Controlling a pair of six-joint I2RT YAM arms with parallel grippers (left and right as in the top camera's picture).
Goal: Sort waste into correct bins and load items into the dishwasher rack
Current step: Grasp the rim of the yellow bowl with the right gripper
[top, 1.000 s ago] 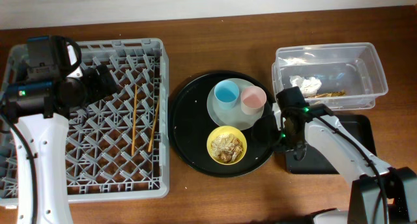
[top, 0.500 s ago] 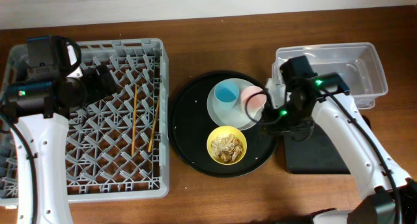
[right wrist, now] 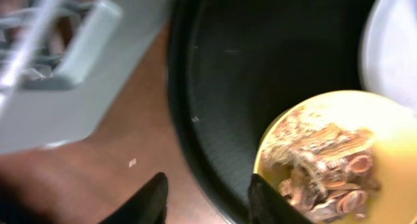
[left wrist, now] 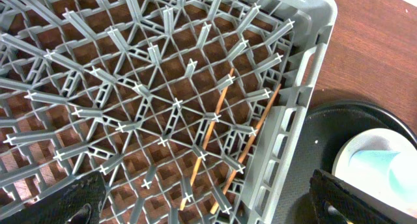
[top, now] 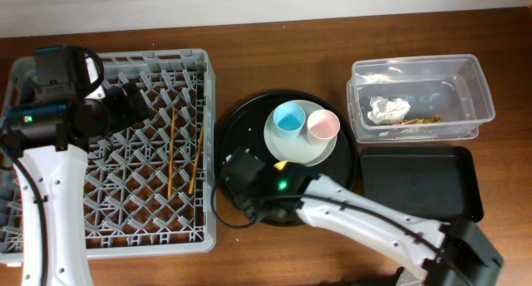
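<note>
The grey dishwasher rack (top: 50,211) holds two wooden chopsticks (top: 172,153), which also show in the left wrist view (left wrist: 212,129). My left gripper (top: 133,103) hangs open and empty above the rack (left wrist: 130,87). My right gripper (top: 237,182) is open and empty, its fingers (right wrist: 208,185) straddling the left rim of the round black tray (right wrist: 260,68). Next to it is the yellow bowl (right wrist: 384,113) with brown food scraps (right wrist: 326,162); in the overhead view my arm hides most of the bowl (top: 281,164). The blue cup (top: 289,117) and pink cup (top: 322,126) stand on the pale plate (top: 301,153).
The clear tub (top: 465,78) at the back right holds a white tissue (top: 386,110) and a brown-gold wrapper (top: 420,120). The shallow black rectangular tray (top: 420,182) lies in front of it. The round black tray (top: 241,128) sits between rack and tub. My right arm crosses the table's front.
My right arm has swung left from the tub and black rectangular tray, past the pink cup, to the round tray's left rim over the yellow bowl. The left arm has not moved.
</note>
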